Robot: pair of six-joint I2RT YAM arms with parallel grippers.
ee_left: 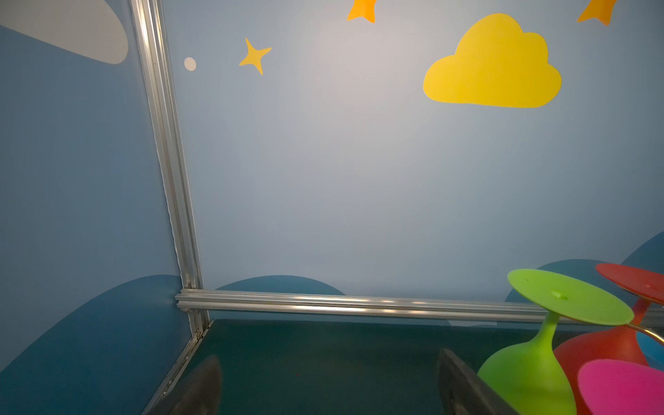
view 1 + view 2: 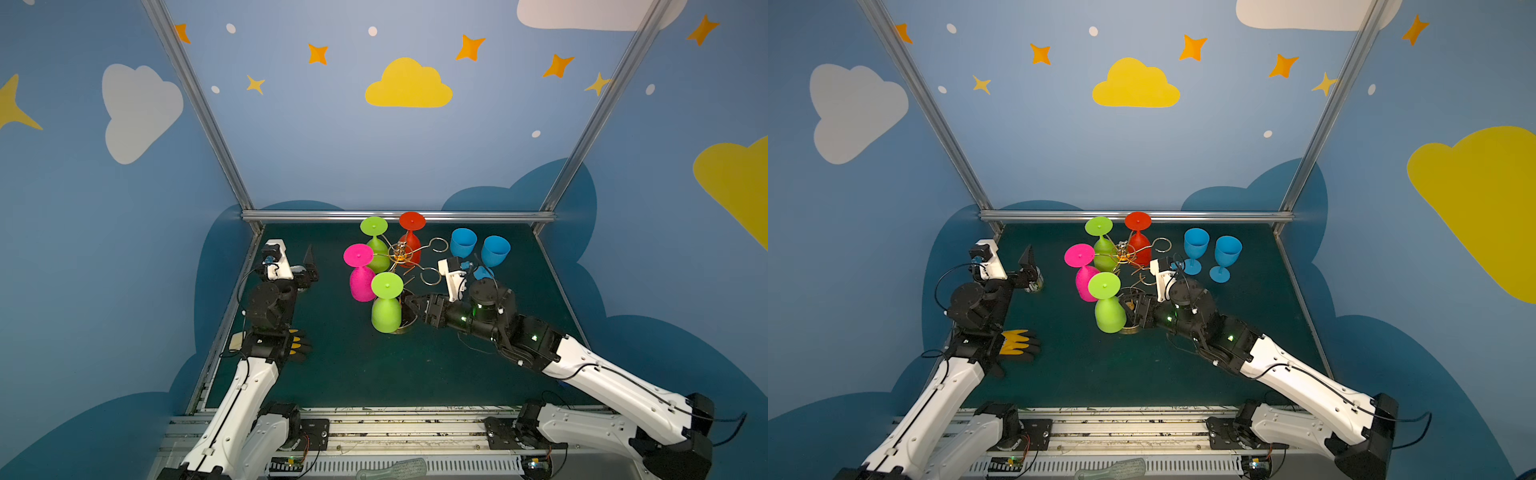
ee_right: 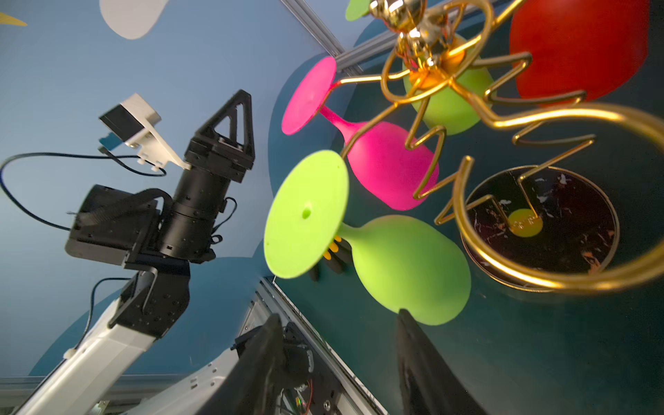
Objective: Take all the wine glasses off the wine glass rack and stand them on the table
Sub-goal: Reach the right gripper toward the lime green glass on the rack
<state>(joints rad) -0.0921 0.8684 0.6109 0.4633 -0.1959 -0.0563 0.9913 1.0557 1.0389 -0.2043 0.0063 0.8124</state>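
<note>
- Gold wire forms the wine glass rack (image 2: 401, 251): a central pole on a round dark base (image 3: 575, 215), with looped arms radiating from the top.
- The front green wine glass (image 2: 386, 311) hangs on the rack arm nearest the robot. It is inverted, with the foot disc up in the loop and the bowl mouth down. Its long axis runs down the stem, roughly vertical, and the bowl hangs just beside the base.
- The right gripper (image 3: 339, 312) is level with that bowl, on the side of the rack nearest the robot. Its jaws are parted with nothing between them. In the right wrist view one fingertip (image 3: 404, 316) lies at the bowl rim; whether it touches cannot be told.
- The left gripper (image 1: 328, 354) is well apart to the left of the rack, jaws spread wide and empty.
- Clearance: bare table (image 2: 374, 374) lies open from the rack toward the robot. Behind the rack, the aluminium rail (image 2: 399, 216) closes the far edge.
- Count on the rack: four glasses, all inverted. These are the front green one, a rear green wine glass (image 2: 376, 249), a pink wine glass (image 2: 360, 282) and a red wine glass (image 2: 411, 241).
- Count of free loops: two, both on the right side of the rack.
- Count off the rack: two blue wine glasses (image 2: 462, 243), (image 2: 495, 250), upright on the table to the right of the rack.
- One black-and-yellow glove (image 2: 297, 343) lies left of the rack, beside the left arm.
</note>
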